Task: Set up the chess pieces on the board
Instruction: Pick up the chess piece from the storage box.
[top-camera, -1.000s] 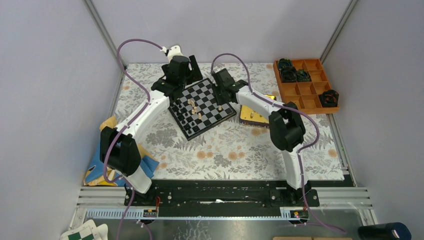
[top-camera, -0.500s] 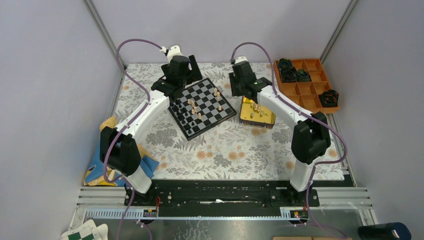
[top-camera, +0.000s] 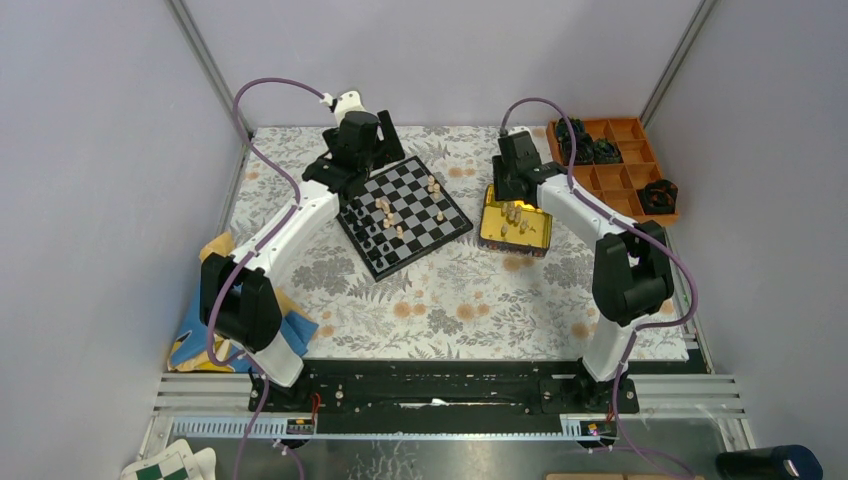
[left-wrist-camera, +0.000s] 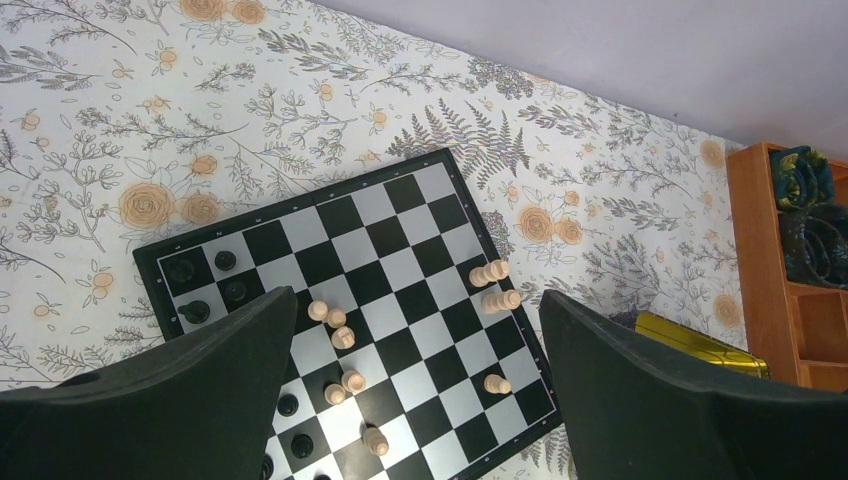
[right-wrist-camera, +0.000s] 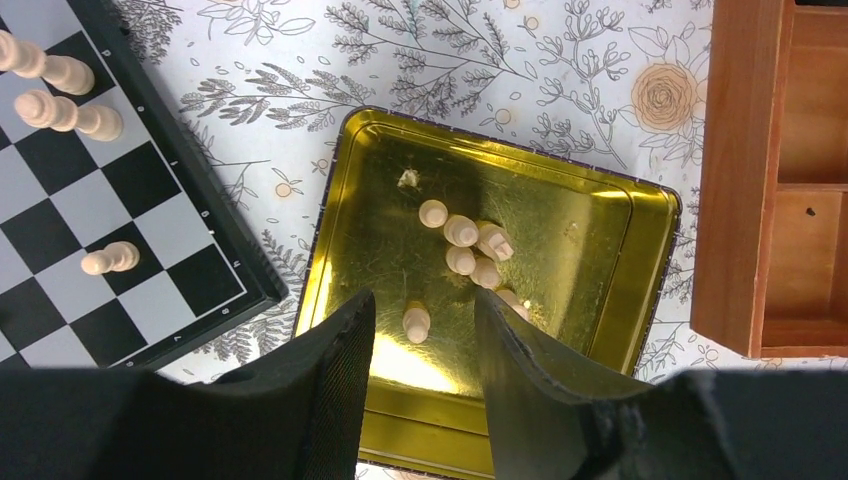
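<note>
Currently the step in hand is fetching the next tan piece. The right tool (right-wrist-camera: 422, 296) hovers part open and empty over the gold tin (right-wrist-camera: 590, 230), which lies at 3 o'clock from the board (top-camera: 405, 190). One loose piece (right-wrist-camera: 416, 322) shows in the tool's gap. The next move calls for a straight descent around that piece alone, clear of the cluster (right-wrist-camera: 468, 245) at its 1 o'clock. The left tool (left-wrist-camera: 415, 297) hangs fully open, empty, above the board. A second ago the right arm reached over the board's 1 o'clock edge; it has since swung to the tin.
</note>
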